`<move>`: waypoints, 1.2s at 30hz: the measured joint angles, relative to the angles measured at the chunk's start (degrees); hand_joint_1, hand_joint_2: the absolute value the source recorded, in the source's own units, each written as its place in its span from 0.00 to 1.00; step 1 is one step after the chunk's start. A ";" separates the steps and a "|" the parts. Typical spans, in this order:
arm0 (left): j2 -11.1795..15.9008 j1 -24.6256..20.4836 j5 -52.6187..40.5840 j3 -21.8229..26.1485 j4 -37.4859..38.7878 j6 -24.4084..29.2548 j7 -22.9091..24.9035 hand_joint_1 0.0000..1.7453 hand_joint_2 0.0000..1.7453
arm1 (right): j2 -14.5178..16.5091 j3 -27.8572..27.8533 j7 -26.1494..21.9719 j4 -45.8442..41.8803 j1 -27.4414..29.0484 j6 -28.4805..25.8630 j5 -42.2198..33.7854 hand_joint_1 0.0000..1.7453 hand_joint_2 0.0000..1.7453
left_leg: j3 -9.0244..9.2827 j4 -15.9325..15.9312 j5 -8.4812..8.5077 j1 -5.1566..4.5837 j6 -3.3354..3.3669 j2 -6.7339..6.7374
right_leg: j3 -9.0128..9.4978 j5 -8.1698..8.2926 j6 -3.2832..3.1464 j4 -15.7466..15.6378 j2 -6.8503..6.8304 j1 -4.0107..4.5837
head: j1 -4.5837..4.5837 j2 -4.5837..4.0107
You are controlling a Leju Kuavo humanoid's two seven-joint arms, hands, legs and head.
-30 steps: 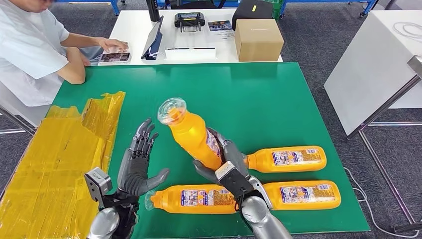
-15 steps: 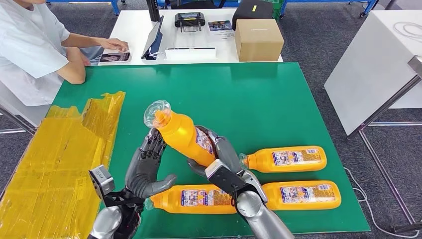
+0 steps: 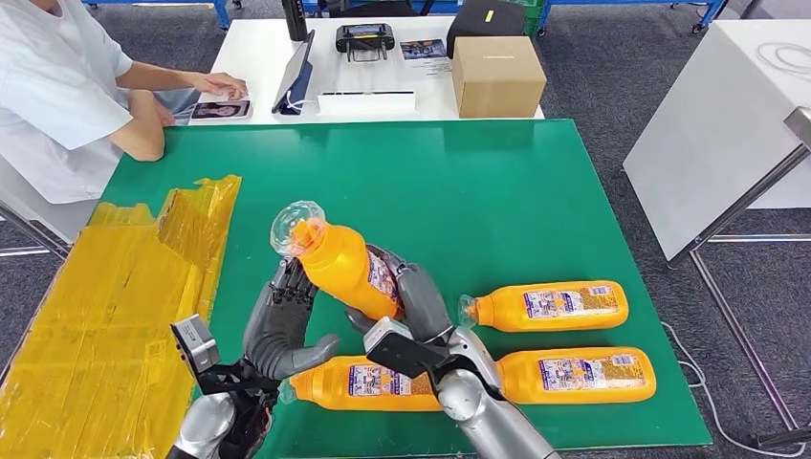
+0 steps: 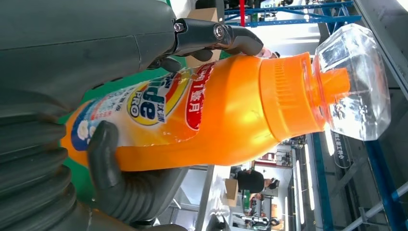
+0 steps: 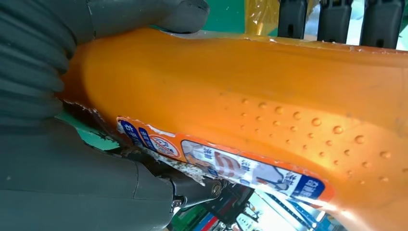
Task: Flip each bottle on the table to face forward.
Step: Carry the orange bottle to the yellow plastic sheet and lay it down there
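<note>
**A:** status on the raised bottle (image 3: 341,266)?

**B:** off the green table (image 3: 497,182), tilted, clear cap (image 3: 292,228) pointing up and toward the robot's left. Right hand (image 3: 406,306) wraps the lower body from behind, fingers (image 3: 413,292) curled around it, thumb on the near side. Right wrist view confirms: orange body (image 5: 250,91) fills the palm, label strip (image 5: 221,168) along one edge.

**A:** left hand?

**B:** left hand (image 3: 282,320) is up against the bottle's left side, palm facing it. Left wrist view shows the right hand's thumb (image 4: 103,159) pressed on the bottle (image 4: 202,110) and a dark finger (image 4: 211,36) touching the opposite side. So both hands have contact. The left one is open, not gripping.

**A:** label side?

**B:** front label (image 4: 154,101) faces the left palm in the left wrist view. From the head view only a sliver of label shows by the right fingers.

**A:** other bottles?

**B:** three lying flat on the table, labels up, caps toward the robot's left. One near the front edge under the arms (image 3: 368,382), one to its right (image 3: 579,375), one just behind that (image 3: 550,306). All apart from the held one.

**A:** anything else around?

**B:** yellow sheet (image 3: 105,316) over the table's left end. Person in white (image 3: 57,86) seated at the far left corner, hand on a tablet (image 3: 220,110). Cardboard box (image 3: 495,75) on the white table (image 3: 258,57) behind.
</note>
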 joint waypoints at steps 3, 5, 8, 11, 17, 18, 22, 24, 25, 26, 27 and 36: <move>-0.01 -0.03 0.00 0.02 0.17 0.00 0.00 0.00 1.00 | 0.02 0.53 -0.02 0.28 -0.15 0.08 0.94 1.00 1.00 | 0.00 0.00 0.00 0.00 0.00 0.00 | 0.00 0.00 0.00 0.00 0.01 0.00 | 0.01 0.00; -0.02 -0.03 0.00 0.02 0.18 0.00 0.00 0.00 1.00 | 0.02 0.57 -0.02 0.29 -0.16 0.09 0.99 1.00 1.00 | 0.00 0.00 0.00 0.00 0.00 0.00 | 0.00 0.00 0.00 0.00 0.01 0.00 | 0.01 0.00; -0.01 -0.03 0.00 0.02 0.19 0.00 0.00 0.00 1.00 | 0.02 0.63 -0.02 0.31 -0.17 0.10 1.08 1.00 1.00 | 0.00 0.00 0.00 0.00 0.00 0.00 | 0.00 0.00 0.00 0.00 0.01 0.00 | 0.01 0.00; 0.01 -0.06 0.01 0.03 0.27 0.00 0.01 0.00 1.00 | 0.03 1.12 -0.02 0.38 -0.22 0.28 1.71 1.00 1.00 | 0.00 0.00 0.00 0.00 0.00 0.00 | 0.00 0.00 0.00 0.00 0.01 0.00 | 0.01 0.00; 0.02 -0.49 -0.71 1.35 2.33 2.25 0.50 0.00 1.00 | 0.13 8.71 1.03 0.80 -0.89 1.20 5.67 1.00 1.00 | 0.00 0.00 0.00 0.01 0.00 0.06 | -0.03 0.00 0.00 0.00 0.01 0.01 | -0.01 0.00; 0.01 -0.52 -1.21 1.46 2.57 3.06 0.45 0.00 1.00 | 0.13 9.09 1.25 0.86 -1.03 1.18 5.53 1.00 1.00 | 0.00 0.00 0.00 0.01 0.00 0.06 | -0.02 0.00 0.00 0.00 0.01 0.00 | 0.00 0.00; -0.11 -0.83 -1.81 1.89 3.87 5.41 0.26 0.05 1.00 | 0.13 9.85 1.83 1.16 -1.35 1.16 5.07 1.00 1.00 | 0.00 0.00 0.00 0.00 0.00 0.05 | -0.01 0.00 0.00 0.00 0.01 0.00 | 0.01 0.00; -0.23 -0.88 -1.58 2.08 4.44 6.06 -0.10 0.10 1.00 | 0.13 10.04 2.02 1.36 -1.45 1.17 4.92 1.00 1.00 | 0.00 0.00 0.00 0.00 0.00 0.06 | -0.01 0.00 0.00 0.00 0.01 0.00 | 0.00 0.00; -0.37 -0.87 -1.43 2.21 4.62 6.44 -0.38 0.10 1.00 | 0.13 10.14 2.11 1.45 -1.52 1.17 4.80 1.00 1.00 | 0.00 0.00 0.00 0.00 0.00 0.06 | -0.01 0.00 0.00 0.00 0.01 0.00 | 0.01 0.00; -0.50 -0.85 -1.26 2.35 4.78 6.81 -0.66 0.10 1.00 | 0.13 10.24 2.21 1.55 -1.62 1.18 4.67 1.00 1.00 | 0.00 0.00 0.00 0.00 0.00 0.06 | -0.01 0.00 0.00 0.00 0.01 0.00 | 0.01 0.00; -0.64 -0.83 -1.12 2.48 4.91 7.06 -0.89 0.10 1.00 | 0.13 10.36 2.31 1.64 -1.73 1.18 4.55 1.00 1.00 | 0.00 0.00 0.00 0.00 0.00 0.05 | -0.01 0.00 0.00 0.00 0.01 0.00 | -0.01 0.00; -1.46 -0.60 0.21 3.40 5.40 7.91 -1.86 1.00 1.00 | 0.14 10.84 2.48 2.28 -2.26 1.18 3.99 1.00 1.00 | 0.00 0.00 0.00 0.01 0.00 0.06 | -0.01 0.00 0.00 0.00 0.01 0.00 | 0.00 0.00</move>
